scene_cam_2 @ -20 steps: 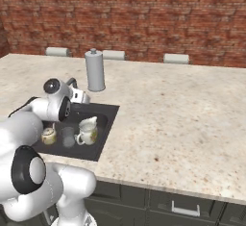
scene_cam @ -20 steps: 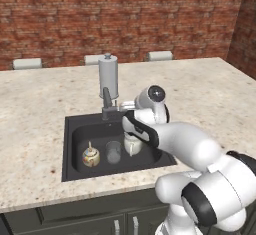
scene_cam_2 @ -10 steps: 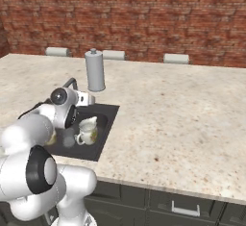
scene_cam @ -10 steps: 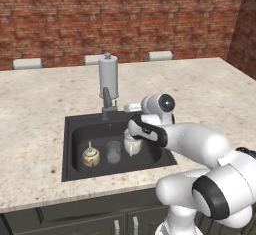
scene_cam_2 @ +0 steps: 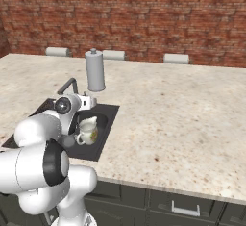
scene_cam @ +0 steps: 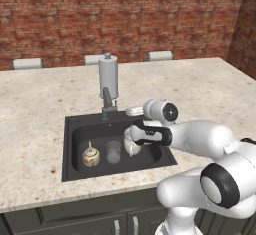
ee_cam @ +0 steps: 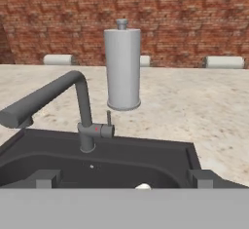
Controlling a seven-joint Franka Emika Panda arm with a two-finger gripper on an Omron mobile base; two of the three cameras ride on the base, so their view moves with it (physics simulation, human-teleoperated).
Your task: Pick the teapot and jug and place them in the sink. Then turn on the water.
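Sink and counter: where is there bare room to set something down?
The counter right of the sink is a wide bare stretch, as is the strip left of it. The basin is crowded: teapot, glass and jug sit side by side, with the open gripper over the jug.

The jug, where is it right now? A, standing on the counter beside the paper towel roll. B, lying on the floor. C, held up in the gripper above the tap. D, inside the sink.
D: the jug stands inside the dark sink, beside a clear glass and the teapot; the gripper is open with nothing between its fingers.
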